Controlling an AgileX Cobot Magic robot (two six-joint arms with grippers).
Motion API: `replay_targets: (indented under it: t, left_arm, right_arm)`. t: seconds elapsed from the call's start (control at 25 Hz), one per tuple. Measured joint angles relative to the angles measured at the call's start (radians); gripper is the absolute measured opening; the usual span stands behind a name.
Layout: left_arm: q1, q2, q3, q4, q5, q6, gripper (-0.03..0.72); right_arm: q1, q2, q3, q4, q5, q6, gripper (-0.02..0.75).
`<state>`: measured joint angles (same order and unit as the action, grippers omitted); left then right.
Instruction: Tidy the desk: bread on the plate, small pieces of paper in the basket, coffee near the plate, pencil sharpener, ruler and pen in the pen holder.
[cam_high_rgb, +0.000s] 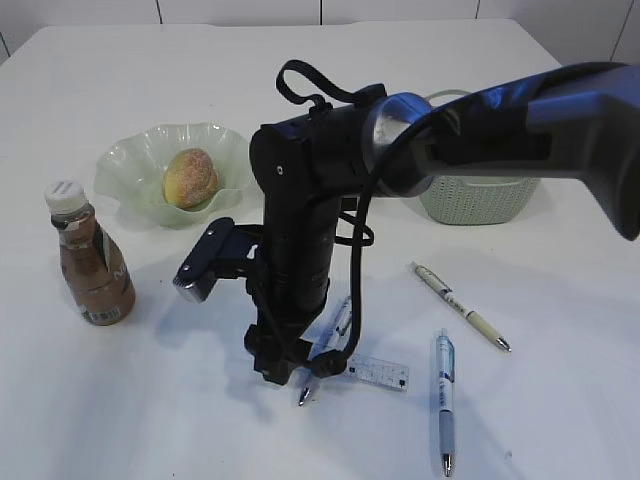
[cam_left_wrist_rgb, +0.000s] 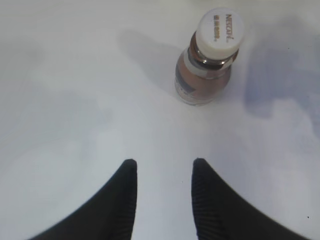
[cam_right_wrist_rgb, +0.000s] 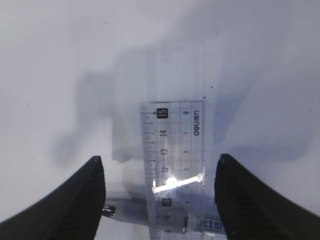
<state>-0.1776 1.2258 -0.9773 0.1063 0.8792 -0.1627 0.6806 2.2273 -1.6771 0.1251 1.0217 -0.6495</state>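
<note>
Right gripper (cam_right_wrist_rgb: 159, 200): jaws wide apart, nothing clamped, poised low over the table at lower centre of the exterior view.
Ruler (cam_right_wrist_rgb: 172, 165): clear plastic, flat on the table, lying between the two fingers in the right wrist view; long axis runs from frame bottom toward frame centre, so the jaws straddle its width.
Pen under ruler (cam_high_rgb: 335, 335): partly hidden by the arm, touching or just beside the ruler; contact unclear.
Nearer arm: right, by far.
Left gripper (cam_left_wrist_rgb: 163, 190): fingers moderately apart, empty; coffee bottle (cam_left_wrist_rgb: 207, 60) upright, well ahead of it, upper right of left wrist view.
Next move, judged: close across the ruler's narrow side.
</note>
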Motion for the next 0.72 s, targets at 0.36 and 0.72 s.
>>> replay_targets:
  t: [0.36, 0.72]
  left_arm:
    - [0.000, 0.000, 0.000, 0.000, 0.000, 0.000, 0.261]
    - [0.000, 0.000, 0.000, 0.002, 0.000, 0.000, 0.257]
  right_arm:
    - [0.000, 0.000, 0.000, 0.006, -0.017, -0.009, 0.535]
    - [0.000, 0.028, 0.000, 0.011, -0.023, -0.009, 0.534]
